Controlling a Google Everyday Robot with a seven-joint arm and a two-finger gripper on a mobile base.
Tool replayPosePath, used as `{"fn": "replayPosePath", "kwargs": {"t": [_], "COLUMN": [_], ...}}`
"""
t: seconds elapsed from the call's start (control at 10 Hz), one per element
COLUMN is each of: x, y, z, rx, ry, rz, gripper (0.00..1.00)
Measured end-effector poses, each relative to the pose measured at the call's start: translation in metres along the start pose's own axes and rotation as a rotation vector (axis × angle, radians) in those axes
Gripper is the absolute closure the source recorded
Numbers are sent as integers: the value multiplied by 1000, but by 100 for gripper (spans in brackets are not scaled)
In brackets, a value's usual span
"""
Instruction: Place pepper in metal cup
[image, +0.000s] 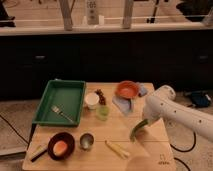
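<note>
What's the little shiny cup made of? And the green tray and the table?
Metal cup: looks like steel, silver-grey and shiny. Tray: probably plastic, smooth plain green. Table: pale wood, likely. Gripper is shut on the pepper near the table's right side.

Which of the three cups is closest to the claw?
The translucent light-green cup; the claw, to its right, grips the dark-green pepper; white cup and silver metal cup sit farther left.

Three cups (91, 100) (103, 112) (86, 141), two bowls (127, 90) (61, 145), one pepper (137, 129)
</note>
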Motion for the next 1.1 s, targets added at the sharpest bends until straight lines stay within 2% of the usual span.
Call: {"fn": "replayPosePath", "kwargs": {"t": [0.7, 1.0, 1.1], "x": [-28, -38, -42], "y": [-3, -7, -10], "z": [-36, -47, -51], "rx": [22, 21, 19], "ry": [34, 31, 32], "rz": [-80, -99, -111], "gripper": [99, 99, 96]}}
